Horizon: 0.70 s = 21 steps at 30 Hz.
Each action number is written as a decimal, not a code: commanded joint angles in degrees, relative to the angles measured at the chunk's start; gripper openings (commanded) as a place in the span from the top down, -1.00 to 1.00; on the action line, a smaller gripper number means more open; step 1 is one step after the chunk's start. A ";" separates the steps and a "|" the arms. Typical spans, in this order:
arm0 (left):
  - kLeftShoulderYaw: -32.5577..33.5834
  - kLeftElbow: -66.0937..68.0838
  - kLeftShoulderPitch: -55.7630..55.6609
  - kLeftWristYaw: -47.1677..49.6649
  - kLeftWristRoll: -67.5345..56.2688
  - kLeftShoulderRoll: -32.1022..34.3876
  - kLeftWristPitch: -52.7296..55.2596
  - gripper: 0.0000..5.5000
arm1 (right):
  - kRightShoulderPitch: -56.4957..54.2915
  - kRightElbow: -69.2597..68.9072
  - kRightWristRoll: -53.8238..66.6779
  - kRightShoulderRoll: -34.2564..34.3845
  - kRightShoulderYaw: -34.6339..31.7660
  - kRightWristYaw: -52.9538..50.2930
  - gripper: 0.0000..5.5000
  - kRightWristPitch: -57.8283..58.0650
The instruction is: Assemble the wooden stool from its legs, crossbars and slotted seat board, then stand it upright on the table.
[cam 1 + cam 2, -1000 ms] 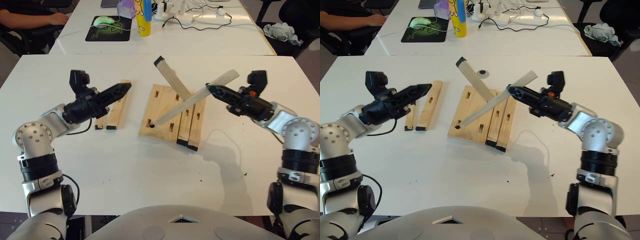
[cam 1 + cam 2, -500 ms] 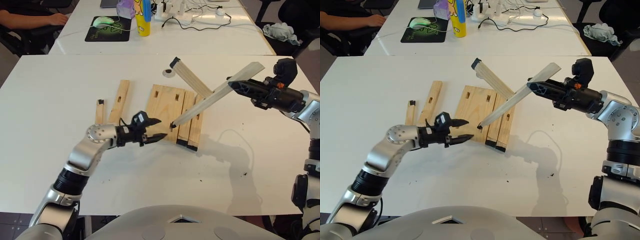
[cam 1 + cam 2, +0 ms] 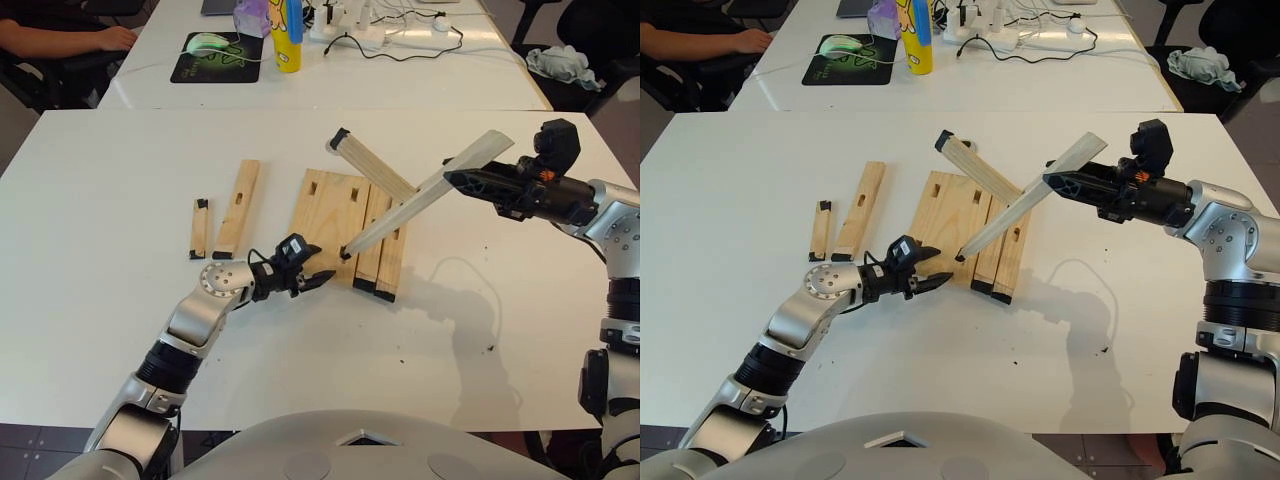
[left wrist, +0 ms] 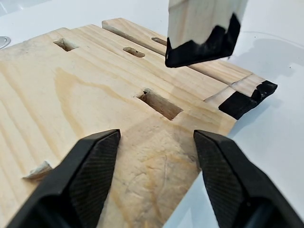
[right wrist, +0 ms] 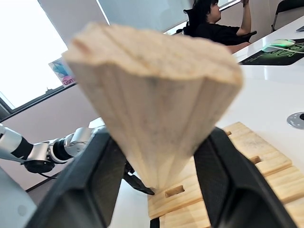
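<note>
White counter (image 3: 120, 200) carries the slotted seat board (image 3: 325, 215), lying flat near its middle. The right hand (image 3: 455, 178) pinches a leg (image 3: 420, 200) slanted over the board, black tip just above the near corner. The left hand (image 3: 322, 268), fingers spread, sits at that corner. A crossbar fixed to the held leg (image 3: 370, 160) juts out behind.

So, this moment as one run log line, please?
left pincer: open, at seat board corner | right pincer: shut on leg | leg: tilted, over seat board
</note>
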 commanded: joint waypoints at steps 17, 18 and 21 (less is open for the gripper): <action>-3.15 1.86 0.77 -2.37 1.70 3.43 8.20 -0.05 | -1.77 -0.78 -12.34 0.50 9.00 1.98 0.25 -12.71; -3.12 1.81 0.80 -2.32 1.68 3.43 8.27 -0.05 | -1.79 -1.69 -12.84 0.40 9.37 1.60 0.25 -13.10; -3.08 1.68 0.90 -2.18 1.70 3.41 8.40 -0.05 | -2.39 -6.14 -13.20 0.05 10.10 0.30 0.25 -12.53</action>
